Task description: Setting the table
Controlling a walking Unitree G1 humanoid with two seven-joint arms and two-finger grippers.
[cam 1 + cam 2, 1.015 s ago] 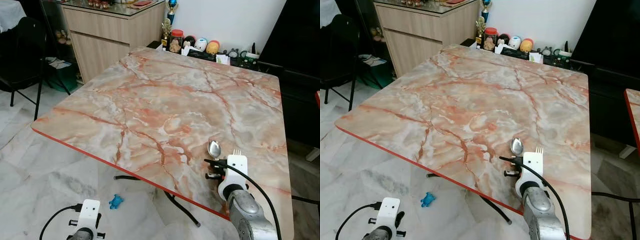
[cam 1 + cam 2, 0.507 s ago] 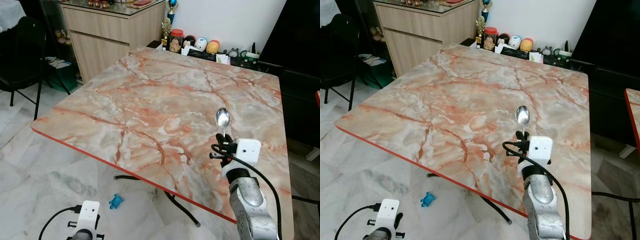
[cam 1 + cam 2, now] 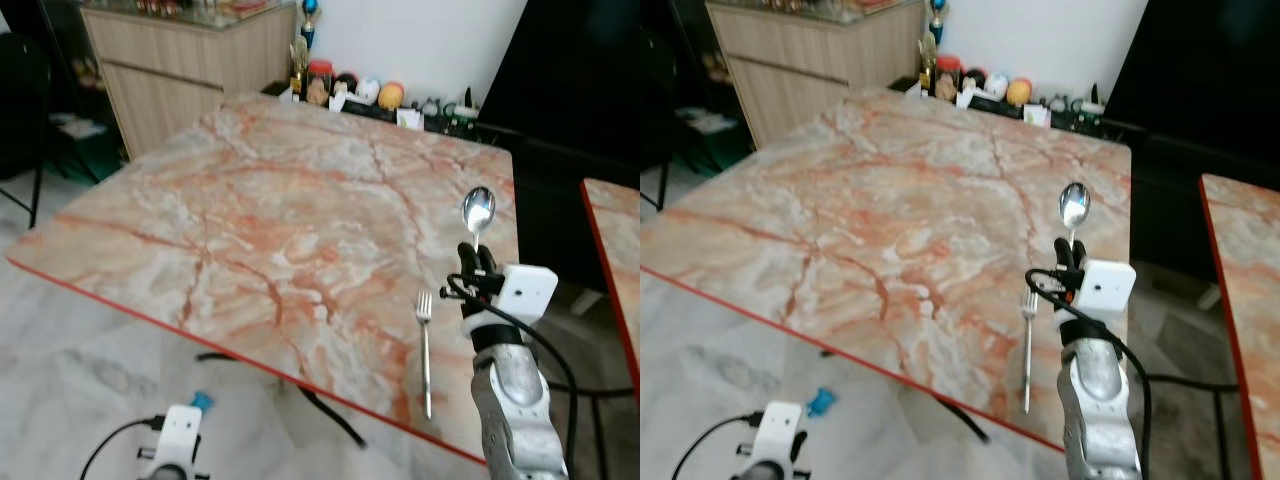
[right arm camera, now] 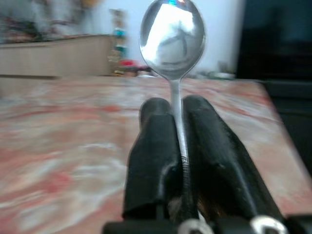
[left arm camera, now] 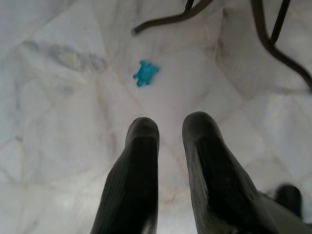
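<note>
The pink-veined marble table (image 3: 300, 210) is only partly set: a slim silver fork (image 3: 425, 345) is laid near its front edge. A shiny silver spoon (image 3: 477, 212) is clamped upright in the right gripper (image 3: 476, 268), not yet placed beside it. The left gripper (image 5: 168, 134) is hung idle, slightly parted, over the floor.

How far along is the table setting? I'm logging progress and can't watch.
Done: the fork lies flat on the marble table near its front edge. In hand: the right gripper holds the spoon upright, jaws shut on its handle. Left: laying the spoon down. The left gripper hangs idle over the floor.
</note>
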